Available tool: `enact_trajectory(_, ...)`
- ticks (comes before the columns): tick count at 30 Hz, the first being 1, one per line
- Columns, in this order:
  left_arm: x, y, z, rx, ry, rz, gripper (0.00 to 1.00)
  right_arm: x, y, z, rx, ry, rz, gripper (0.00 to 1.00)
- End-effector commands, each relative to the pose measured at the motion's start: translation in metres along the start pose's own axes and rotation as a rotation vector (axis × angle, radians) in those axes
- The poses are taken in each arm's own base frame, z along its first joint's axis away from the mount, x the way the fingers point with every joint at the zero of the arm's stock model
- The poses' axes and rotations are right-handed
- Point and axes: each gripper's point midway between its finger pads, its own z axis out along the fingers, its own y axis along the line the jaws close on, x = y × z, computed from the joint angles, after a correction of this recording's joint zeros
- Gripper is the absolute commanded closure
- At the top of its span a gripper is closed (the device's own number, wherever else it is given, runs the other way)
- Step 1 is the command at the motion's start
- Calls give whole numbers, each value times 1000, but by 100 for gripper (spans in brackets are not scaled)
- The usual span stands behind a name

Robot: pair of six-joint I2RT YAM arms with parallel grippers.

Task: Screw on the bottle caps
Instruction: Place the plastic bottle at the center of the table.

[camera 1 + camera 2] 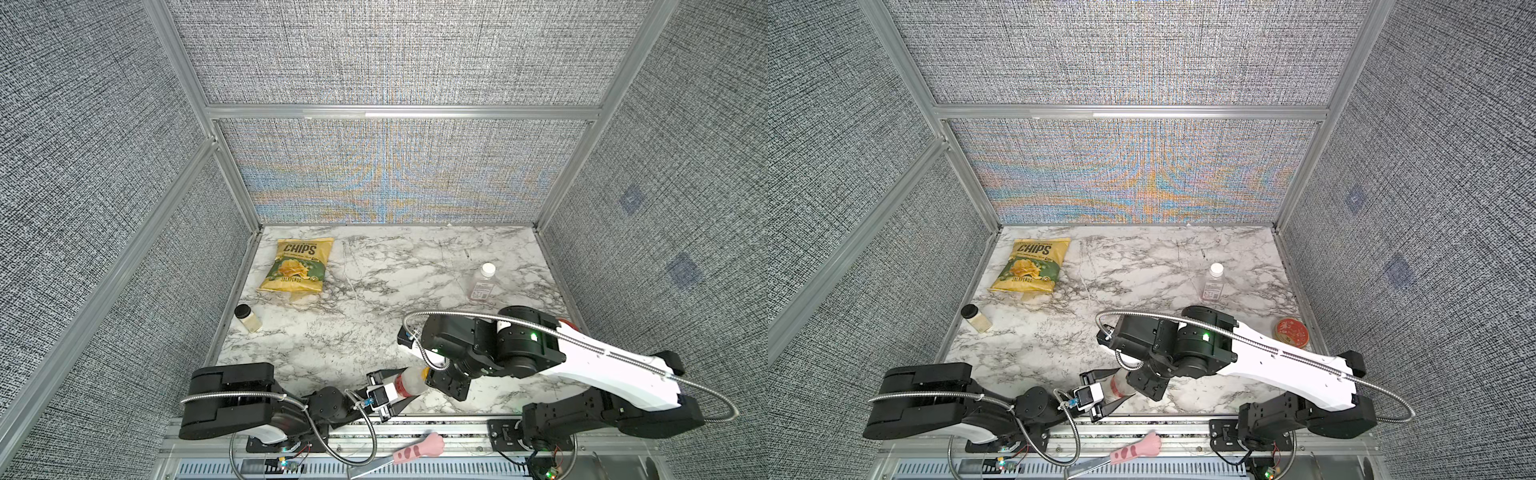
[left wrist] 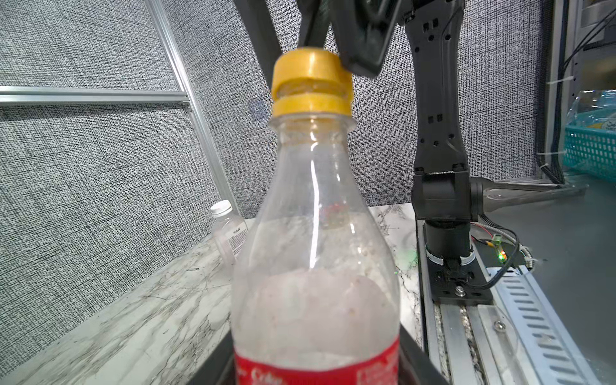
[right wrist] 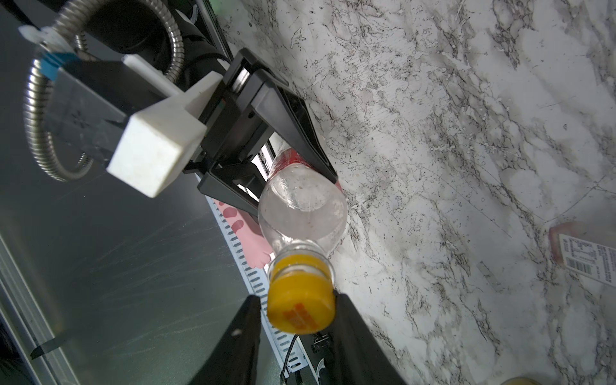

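Observation:
A tall clear bottle (image 1: pixel 409 380) with a red label is held in the air near the table's front edge. My left gripper (image 2: pixel 316 366) is shut on its labelled body, one finger on each side. The orange-yellow cap (image 2: pixel 310 71) sits on its neck, and a strip of thread shows between the cap and its ring. My right gripper (image 3: pixel 296 300) comes down from above and is closing on that cap (image 3: pixel 300 306). The shorter pink-tinted bottle (image 1: pixel 482 286) stands at the back right, apart from both arms, with the white cap (image 1: pixel 488 268) on its mouth.
A yellow chips bag (image 1: pixel 297 266) lies at the back left. A small black-lidded jar (image 1: pixel 248 319) stands by the left wall. A round red tin lid (image 1: pixel 1291 332) lies by the right wall. A pink-handled knife (image 1: pixel 417 446) rests on the front rail.

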Motion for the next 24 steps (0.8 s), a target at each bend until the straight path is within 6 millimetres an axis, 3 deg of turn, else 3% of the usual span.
enact_trajectory(1, -3, 6, -6, -26, -18, -8, 44, 2, 0, 2, 6, 9, 0, 62)
enact_trajectory(5, -5, 7, -6, -30, -23, -5, 44, 2, -1, 3, 14, 11, 0, 63)
enact_trajectory(16, -2, 8, -1, -42, -9, 34, 44, 3, -11, 5, 81, 54, 16, 77)
enact_trajectory(24, -7, 25, 7, -147, -2, 107, 46, 9, -23, 14, 176, 143, 64, 82)
